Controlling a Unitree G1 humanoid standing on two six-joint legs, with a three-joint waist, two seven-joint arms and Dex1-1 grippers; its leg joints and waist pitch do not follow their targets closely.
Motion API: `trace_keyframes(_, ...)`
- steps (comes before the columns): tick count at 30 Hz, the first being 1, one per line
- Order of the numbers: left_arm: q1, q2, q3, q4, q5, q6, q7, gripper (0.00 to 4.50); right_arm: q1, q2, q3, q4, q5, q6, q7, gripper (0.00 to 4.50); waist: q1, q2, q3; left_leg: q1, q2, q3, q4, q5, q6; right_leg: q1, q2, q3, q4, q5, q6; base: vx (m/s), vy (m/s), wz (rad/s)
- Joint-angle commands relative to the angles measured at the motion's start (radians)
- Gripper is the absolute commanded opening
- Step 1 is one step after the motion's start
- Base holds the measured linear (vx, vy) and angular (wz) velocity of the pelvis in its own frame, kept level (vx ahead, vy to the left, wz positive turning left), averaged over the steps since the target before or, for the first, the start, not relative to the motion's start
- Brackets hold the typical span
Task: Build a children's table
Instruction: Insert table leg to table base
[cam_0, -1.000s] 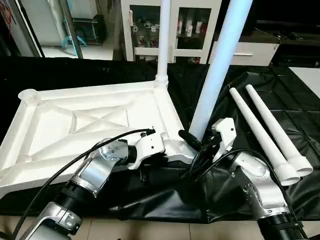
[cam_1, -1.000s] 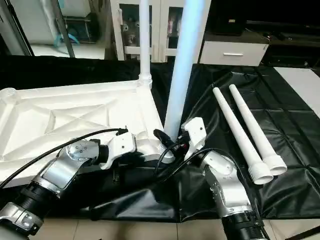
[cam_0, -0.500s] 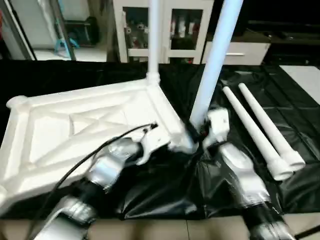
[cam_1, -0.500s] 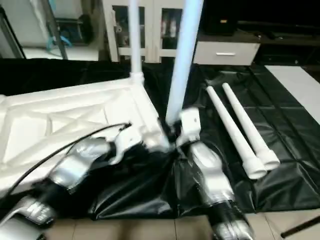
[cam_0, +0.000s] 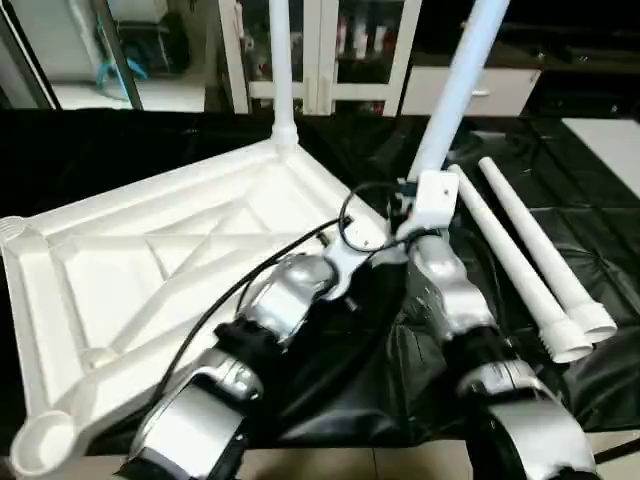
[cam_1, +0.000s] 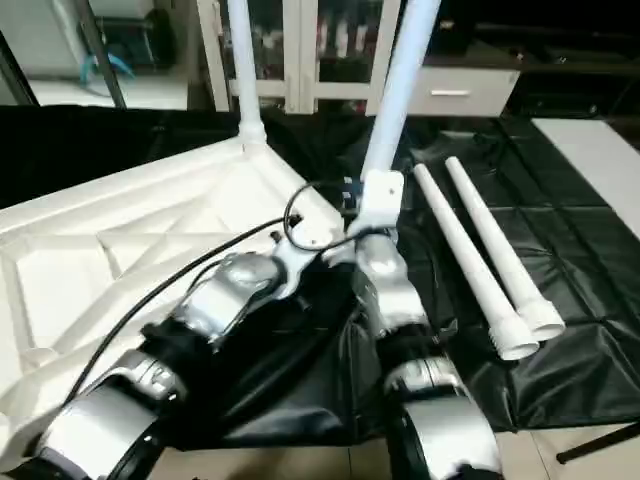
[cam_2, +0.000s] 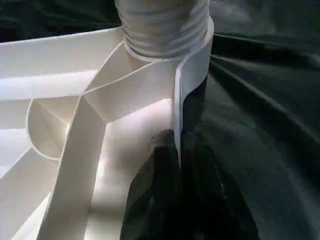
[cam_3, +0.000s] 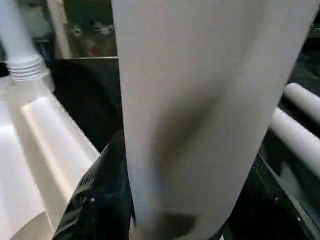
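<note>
The white plastic X-ribbed table top (cam_0: 150, 260) lies upside down on the black-draped tabletop (cam_0: 600, 250). One white tube leg (cam_0: 280, 60) stands socketed at the far corner; the right pincer (cam_3: 175, 210) clasps a second leg (cam_0: 455, 90) at the near socket, while the left pincer (cam_2: 172, 165) pinches the rim. Two loose legs (cam_0: 530, 260) remain.

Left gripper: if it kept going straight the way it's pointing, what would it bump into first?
Probably the corner socket of the white tabletop, where a tube leg is seated. The shut left gripper already sits at the tabletop's rim wall below that socket, though depth is hard to judge.
</note>
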Motion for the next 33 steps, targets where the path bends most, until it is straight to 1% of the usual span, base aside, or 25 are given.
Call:
trace_keyframes(1,-0.035,0.034,0.097,-0.018,0.007,-0.014,0.135,0.0,0.059,-0.027,-0.06,0.113,-0.013,0.038,-0.079,1.87,0.008,-0.016,-0.069,0.018,0.032,-0.005,-0.045,0.088,0.194,0.06,-0.054,0.035,-0.021,0.195,-0.299,0.0,0.0,0.0)
trace_keyframes(2,-0.035,0.034,0.097,-0.018,0.007,-0.014,0.135,0.0,0.059,-0.027,-0.06,0.113,-0.013,0.038,-0.079,1.87,0.009,-0.013,-0.066,0.02,0.036,-0.004,-0.048,0.05,0.193,0.058,-0.055,0.034,-0.027,0.127,-0.293,0.0,0.0,0.0)
trace_keyframes(3,-0.036,0.035,0.099,-0.013,0.007,-0.015,0.139,0.0,0.054,-0.026,-0.062,0.123,-0.012,0.032,-0.085,1.87,0.009,-0.013,-0.064,0.021,0.038,-0.004,-0.049,0.033,0.187,0.057,-0.054,0.033,-0.029,0.094,-0.288,0.0,0.0,0.0)
trace_keyframes(4,-0.037,0.038,0.101,-0.005,0.006,-0.016,0.144,0.0,0.048,-0.024,-0.067,0.138,-0.007,0.021,-0.091,1.87,0.009,-0.015,-0.062,0.021,0.04,-0.004,-0.052,0.004,0.17,0.057,-0.053,0.033,-0.032,0.043,-0.279,0.0,0.0,0.0)
trace_keyframes(5,-0.039,0.038,0.101,-0.001,0.005,-0.016,0.145,0.0,0.045,-0.024,-0.067,0.144,-0.006,0.017,-0.094,1.87,0.008,-0.014,-0.062,0.024,0.041,-0.003,-0.054,-0.018,0.151,0.055,-0.052,0.034,-0.034,0.016,-0.27,0.0,0.0,0.0)
trace_keyframes(6,-0.043,0.038,0.104,0.009,0.003,-0.018,0.15,0.0,0.036,-0.025,-0.068,0.163,-0.005,0.004,-0.104,1.87,0.007,-0.014,-0.061,0.026,0.041,-0.003,-0.054,-0.028,0.135,0.054,-0.05,0.035,-0.035,0.012,-0.267,0.0,0.0,0.0)
trace_keyframes(8,-0.043,0.04,0.105,0.011,0.002,-0.017,0.148,0.0,0.03,-0.025,-0.071,0.173,-0.003,-0.008,-0.101,1.87,0.008,-0.018,-0.06,0.024,0.04,-0.001,-0.055,-0.039,0.125,0.055,-0.05,0.036,-0.034,0.016,-0.263,0.0,0.0,0.0)
trace_keyframes(9,-0.044,0.04,0.104,0.013,0.001,-0.017,0.148,0.0,0.027,-0.025,-0.072,0.178,-0.005,-0.013,-0.1,1.87,0.008,-0.017,-0.06,0.024,0.04,-0.001,-0.055,-0.042,0.123,0.055,-0.051,0.037,-0.034,0.016,-0.261,0.0,0.0,0.0)
trace_keyframes(12,-0.047,0.041,0.099,0.019,-0.004,-0.019,0.146,0.0,0.017,-0.026,-0.07,0.193,-0.01,-0.032,-0.094,1.87,0.009,-0.017,-0.062,0.025,0.039,0.001,-0.053,-0.022,0.128,0.055,-0.05,0.038,-0.029,0.058,-0.265,0.0,0.0,0.0)
trace_keyframes(18,-0.044,0.043,0.094,0.021,-0.005,-0.022,0.137,0.0,0.004,-0.027,-0.063,0.212,-0.009,-0.055,-0.077,1.87,0.01,-0.02,-0.062,0.024,0.038,0.003,-0.05,-0.02,0.137,0.055,-0.05,0.039,-0.027,0.064,-0.269,0.0,0.0,0.0)
trace_keyframes(19,-0.043,0.045,0.093,0.022,-0.005,-0.023,0.135,0.0,-0.001,-0.026,-0.059,0.218,-0.006,-0.073,-0.05,1.87,0.011,-0.019,-0.061,0.024,0.038,0.004,-0.05,-0.029,0.137,0.054,-0.05,0.04,-0.028,0.058,-0.27,0.0,0.0,0.0)
trace_keyframes(20,-0.042,0.046,0.093,0.021,-0.004,-0.023,0.134,0.0,-0.002,-0.024,-0.058,0.215,-0.001,-0.078,-0.033,1.87,0.01,-0.02,-0.061,0.023,0.037,0.004,-0.049,-0.032,0.137,0.054,-0.049,0.04,-0.027,0.055,-0.27,0.0,0.0,0.0)
trace_keyframes(21,-0.042,0.047,0.093,0.021,-0.004,-0.024,0.133,0.0,-0.004,-0.022,-0.059,0.216,0.003,-0.087,-0.014,2.22,0.011,-0.021,-0.06,0.021,0.038,0.004,-0.05,-0.042,0.135,0.054,-0.05,0.041,-0.028,0.045,-0.269,0.0,0.0,0.0)
trace_keyframes(22,-0.041,0.049,0.093,0.02,-0.004,-0.024,0.132,0.0,-0.005,-0.021,-0.058,0.215,0.005,-0.091,-0.007,2.22,0.01,-0.021,-0.06,0.021,0.038,0.004,-0.05,-0.047,0.134,0.054,-0.05,0.041,-0.028,0.04,-0.268,0.0,0.0,0.0)
trace_keyframes(23,-0.04,0.05,0.092,0.018,-0.003,-0.024,0.129,0.0,-0.005,-0.02,-0.057,0.211,0.006,-0.095,0.0,2.57,0.011,-0.021,-0.06,0.021,0.038,0.004,-0.05,-0.052,0.131,0.054,-0.049,0.041,-0.028,0.033,-0.266,0.0,0.0,0.0)
trace_keyframes(26,-0.038,0.054,0.09,0.014,-0.003,-0.024,0.124,0.0,-0.002,-0.016,-0.052,0.191,0.013,-0.098,0.038,2.64,0.007,-0.02,-0.06,0.02,0.038,0.004,-0.05,-0.054,0.131,0.053,-0.048,0.042,-0.027,0.04,-0.272,0.0,0.0,0.0)
trace_keyframes(27,-0.038,0.056,0.09,0.013,-0.003,-0.025,0.123,0.0,0.0,-0.015,-0.051,0.181,0.016,-0.095,0.05,2.75,0.005,-0.023,-0.062,0.018,0.037,0.004,-0.048,-0.044,0.135,0.055,-0.048,0.042,-0.025,0.055,-0.275,0.0,0.0,0.0)
trace_keyframes(28,-0.038,0.056,0.09,0.013,-0.003,-0.025,0.123,0.0,0.0,-0.015,-0.051,0.181,0.016,-0.095,0.05,2.88,0.004,-0.024,-0.062,0.018,0.037,0.004,-0.048,-0.047,0.139,0.055,-0.048,0.043,-0.025,0.058,-0.275,0.0,0.0,0.0)
trace_keyframes(29,-0.037,0.057,0.089,0.012,-0.002,-0.025,0.121,0.0,0.003,-0.015,-0.048,0.172,0.016,-0.095,0.055,2.98,0.002,-0.025,-0.061,0.016,0.037,0.004,-0.047,-0.046,0.143,0.055,-0.047,0.043,-0.025,0.051,-0.277,0.0,0.0,0.0)
trace_keyframes(30,-0.035,0.059,0.088,0.009,-0.003,-0.026,0.118,0.0,0.011,-0.013,-0.05,0.15,0.027,-0.091,0.084,3.12,0.001,-0.025,-0.061,0.016,0.036,0.005,-0.046,-0.052,0.144,0.053,-0.048,0.044,-0.026,0.039,-0.277,0.0,0.0,0.0)
trace_keyframes(31,-0.035,0.06,0.088,0.009,-0.003,-0.027,0.117,0.0,0.012,-0.012,-0.052,0.146,0.03,-0.09,0.092,3.12,0.001,-0.024,-0.06,0.017,0.037,0.005,-0.046,-0.058,0.145,0.053,-0.047,0.044,-0.027,0.034,-0.277,0.0,0.0,0.0)
trace_keyframes(32,-0.034,0.061,0.087,0.009,-0.003,-0.027,0.115,0.0,0.018,-0.013,-0.047,0.132,0.029,-0.087,0.108,3.21,0.002,-0.022,-0.059,0.018,0.037,0.005,-0.047,-0.067,0.144,0.051,-0.047,0.044,-0.029,0.023,-0.276,0.0,0.0,0.0)
trace_keyframes(33,-0.033,0.062,0.086,0.008,-0.004,-0.028,0.114,0.0,0.022,-0.014,-0.044,0.123,0.027,-0.086,0.119,3.42,0.001,-0.023,-0.059,0.019,0.038,0.006,-0.047,-0.068,0.143,0.051,-0.047,0.045,-0.029,0.02,-0.277,0.0,0.0,0.0)
